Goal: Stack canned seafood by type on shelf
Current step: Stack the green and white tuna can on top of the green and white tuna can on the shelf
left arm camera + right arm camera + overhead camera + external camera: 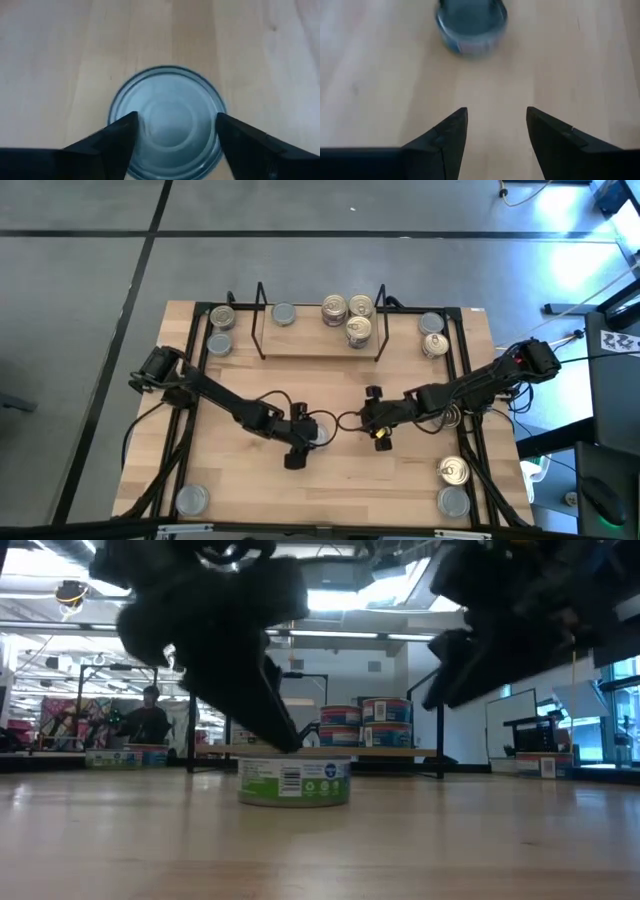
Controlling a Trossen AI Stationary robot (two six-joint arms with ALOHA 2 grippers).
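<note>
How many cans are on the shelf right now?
4 tops show from above: one grey-topped can toward the shelf's left end, three gold-topped cans clustered toward its right. Some are stacked, so more may hide underneath.

We are seeing the shelf [318, 343] lying at upper centre of the high view, three cans [347, 313] sitting on its right half and one can [284, 313] on its left; another can [310, 430] is sitting mid-table below it.
</note>
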